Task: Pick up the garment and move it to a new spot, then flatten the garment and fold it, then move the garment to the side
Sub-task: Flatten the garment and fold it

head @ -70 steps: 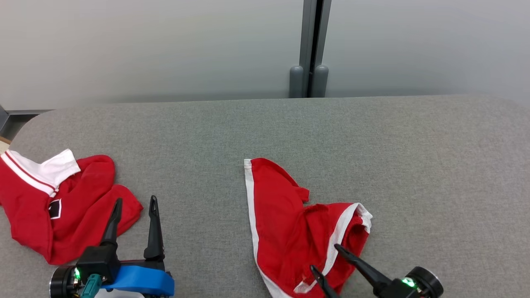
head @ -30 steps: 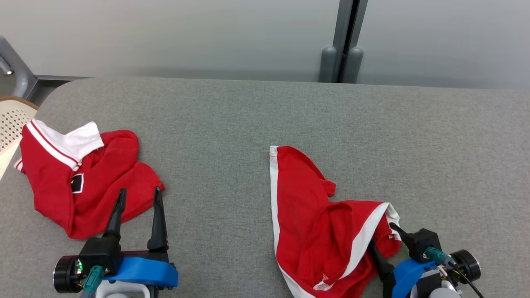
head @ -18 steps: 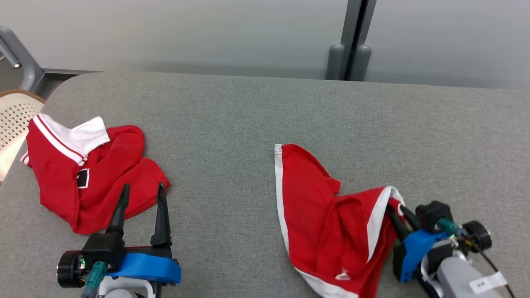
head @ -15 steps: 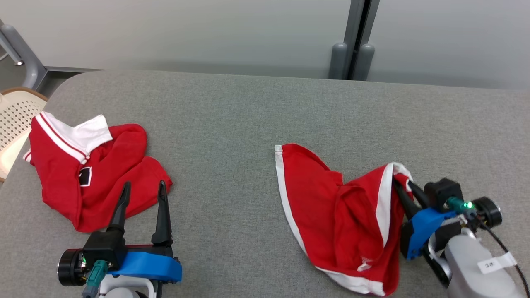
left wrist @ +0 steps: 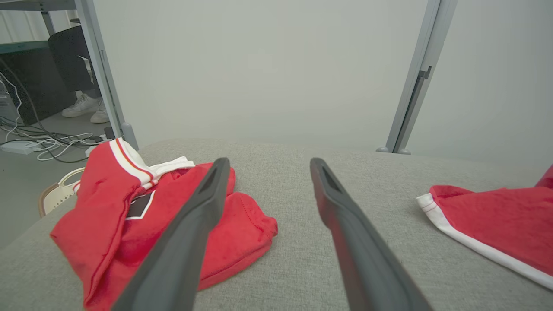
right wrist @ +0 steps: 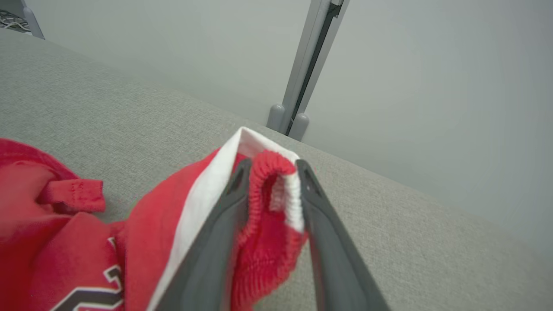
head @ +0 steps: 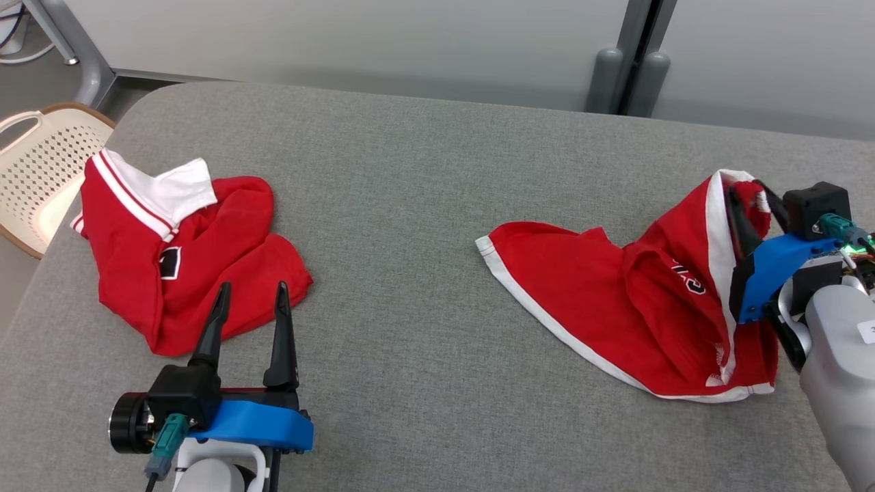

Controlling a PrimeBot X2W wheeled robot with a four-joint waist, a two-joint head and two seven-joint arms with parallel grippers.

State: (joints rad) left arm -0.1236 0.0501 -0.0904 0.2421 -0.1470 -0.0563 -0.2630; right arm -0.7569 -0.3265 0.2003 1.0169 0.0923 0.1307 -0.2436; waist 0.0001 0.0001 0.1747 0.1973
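Head view: right gripper [head: 745,188] is pinched on the raised edge of the garment [head: 601,287] at the table's [head: 410,205] right end. The far corner and lower hem lie on the cloth, and the body trails out to the gripper's left. My read is that this is the move-to-a-new-spot step. Lift higher before travelling so the trailing part doesn't drag and bunch, then set it down with bare table on all sides for flattening. Left gripper [head: 252,287] is wide open and empty, just beside a second red shirt [head: 150,225] and well apart from the garment. A basket [head: 41,157] sits off the left edge.

Left wrist view: the left gripper's [left wrist: 268,163] fingers are spread with nothing between them. The shirt [left wrist: 108,203] is to their left, the garment's white-trimmed corner [left wrist: 432,203] far right, flat on the table.

Right wrist view: the right gripper's [right wrist: 273,163] fingers are closed on a bunched ribbed edge [right wrist: 268,181], the fold poking just past the tips. The bite is shallow, so go slow and don't jerk. The rest hangs down-left of the fingers.
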